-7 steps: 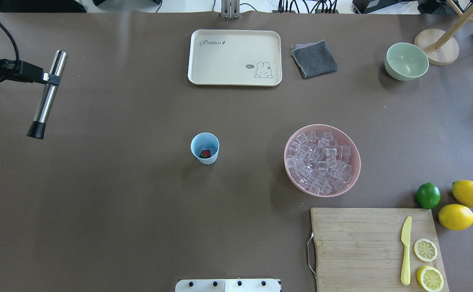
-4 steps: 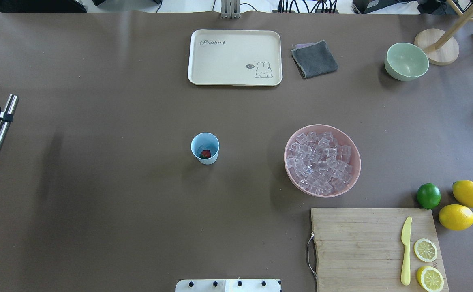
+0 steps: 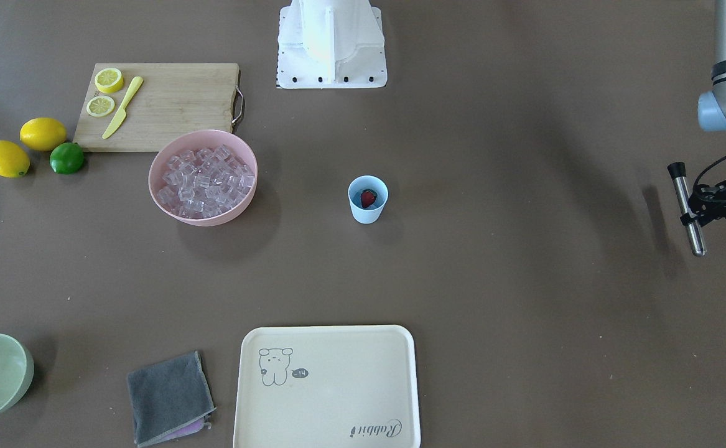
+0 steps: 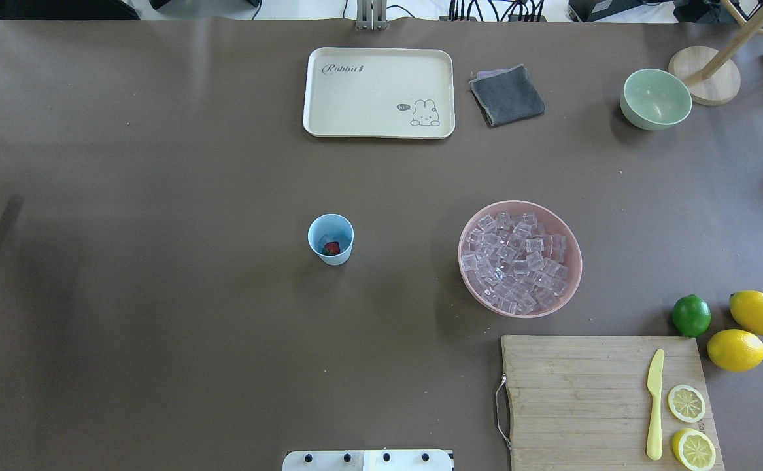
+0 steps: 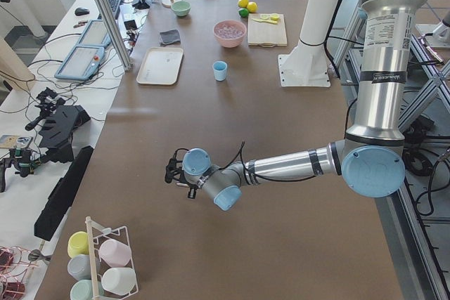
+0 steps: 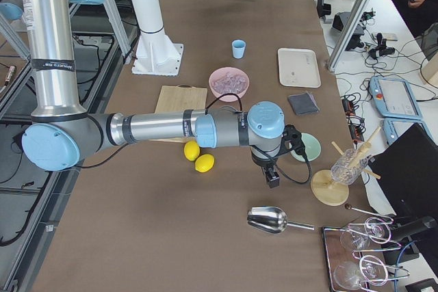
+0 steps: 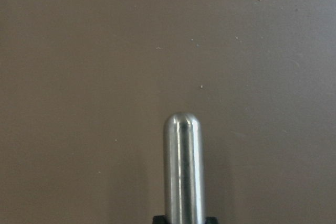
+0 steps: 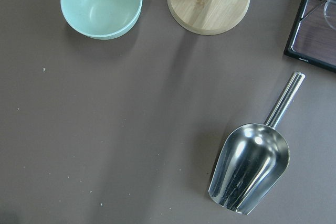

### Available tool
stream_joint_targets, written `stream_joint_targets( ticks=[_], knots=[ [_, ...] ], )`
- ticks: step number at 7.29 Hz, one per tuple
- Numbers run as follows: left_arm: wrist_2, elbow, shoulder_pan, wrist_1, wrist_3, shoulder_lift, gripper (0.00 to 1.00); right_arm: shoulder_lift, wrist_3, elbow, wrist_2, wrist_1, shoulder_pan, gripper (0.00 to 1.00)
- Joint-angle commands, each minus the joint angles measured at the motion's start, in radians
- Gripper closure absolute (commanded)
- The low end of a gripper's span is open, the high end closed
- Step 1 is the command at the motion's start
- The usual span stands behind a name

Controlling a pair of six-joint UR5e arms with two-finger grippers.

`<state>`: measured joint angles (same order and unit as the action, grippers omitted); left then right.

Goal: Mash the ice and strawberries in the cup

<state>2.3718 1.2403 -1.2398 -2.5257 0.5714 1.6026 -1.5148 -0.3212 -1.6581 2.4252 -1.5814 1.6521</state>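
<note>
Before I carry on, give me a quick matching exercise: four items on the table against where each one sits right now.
Things:
1. strawberry
2. ice pile
3. yellow knife
4. metal scoop

Places:
A. on the cutting board
B. inside the cup
C. on the bare table
D. in the pink bowl

Pairs: 1-B, 2-D, 3-A, 4-C

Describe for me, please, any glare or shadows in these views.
Left wrist view: glare streaks run down the metal rod. Right wrist view: the steel scoop glints; a soft shadow band crosses the table. Overhead view: the cup casts a faint shadow.
</note>
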Motion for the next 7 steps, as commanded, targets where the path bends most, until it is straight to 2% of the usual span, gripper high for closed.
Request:
stream_joint_targets(
  ticks=[1, 3, 4, 6, 7],
  knots=[
    [-0.006, 0.033, -0.032, 0.034, -0.022, 0.003, 0.01, -0.004, -0.001, -0.006, 0.000, 0.000, 0.002, 0.00],
    [0.062, 0.047, -0.105, 0.059, -0.120, 0.005, 0.01, -0.004, 0.002, -0.006, 0.000, 0.003, 0.000, 0.00],
    [0.078, 0.088, -0.142, 0.167, -0.236, 0.008, 0.01, -0.005, 0.010, -0.006, 0.000, 0.001, 0.000, 0.00],
    [0.084, 0.346, -0.264, 0.626, -0.510, 0.008, 0.01, -0.007, 0.011, -0.003, 0.000, 0.000, 0.000, 0.00],
    [0.077, 0.451, -0.297, 0.816, -0.569, 0.011, 0.01, -0.008, 0.011, -0.006, 0.000, 0.000, 0.000, 0.00]
  ],
)
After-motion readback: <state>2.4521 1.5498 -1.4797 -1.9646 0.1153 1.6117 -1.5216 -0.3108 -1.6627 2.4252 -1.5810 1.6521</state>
